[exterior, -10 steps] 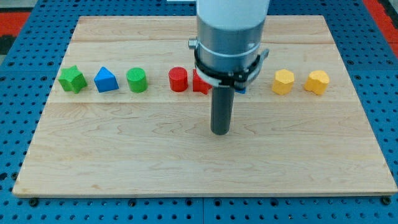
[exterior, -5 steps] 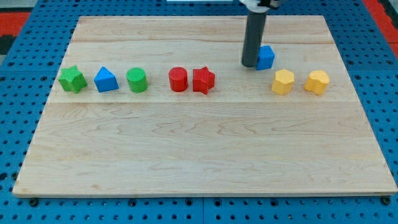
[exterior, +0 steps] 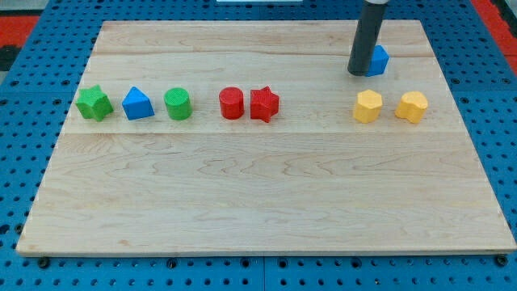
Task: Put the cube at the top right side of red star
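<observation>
Camera view showed my tip (exterior: 358, 73) touching the blue cube (exterior: 377, 60) on its right; no gripper fitted. Pushing on risked stranding it far from the red star (exterior: 264, 105).

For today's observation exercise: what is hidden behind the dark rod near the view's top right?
Behind the rod, whose tip rests on the board, sits the blue cube. Only its right part shows; its left part is covered by the rod, so contact cannot be confirmed.

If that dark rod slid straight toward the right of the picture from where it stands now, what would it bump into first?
My tip sits right against the left side of the blue cube, so it would push that cube first. Beyond it, the board looks free to its right edge, as far as this view shows.
</observation>
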{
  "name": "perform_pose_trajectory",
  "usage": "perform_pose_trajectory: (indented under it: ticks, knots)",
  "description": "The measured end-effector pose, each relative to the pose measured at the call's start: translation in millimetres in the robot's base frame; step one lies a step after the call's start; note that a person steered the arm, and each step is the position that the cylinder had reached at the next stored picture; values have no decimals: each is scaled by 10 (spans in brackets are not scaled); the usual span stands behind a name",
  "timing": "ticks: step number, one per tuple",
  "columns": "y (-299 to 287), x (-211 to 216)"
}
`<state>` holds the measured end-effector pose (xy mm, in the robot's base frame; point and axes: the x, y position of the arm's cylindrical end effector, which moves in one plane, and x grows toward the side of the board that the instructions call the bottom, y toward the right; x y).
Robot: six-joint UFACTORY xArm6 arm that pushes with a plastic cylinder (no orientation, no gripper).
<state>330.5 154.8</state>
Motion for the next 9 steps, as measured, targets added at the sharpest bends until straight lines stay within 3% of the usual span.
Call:
perform_pose_trajectory:
  ticks: [1, 3, 4, 5, 7, 8, 9]
  knots:
    - [209, 47]
    - [576, -643]
    - [686, -740]
    - [389, -948]
    - [-584, -872]
    - [-1049, -1040]
    - [-2049, -1081]
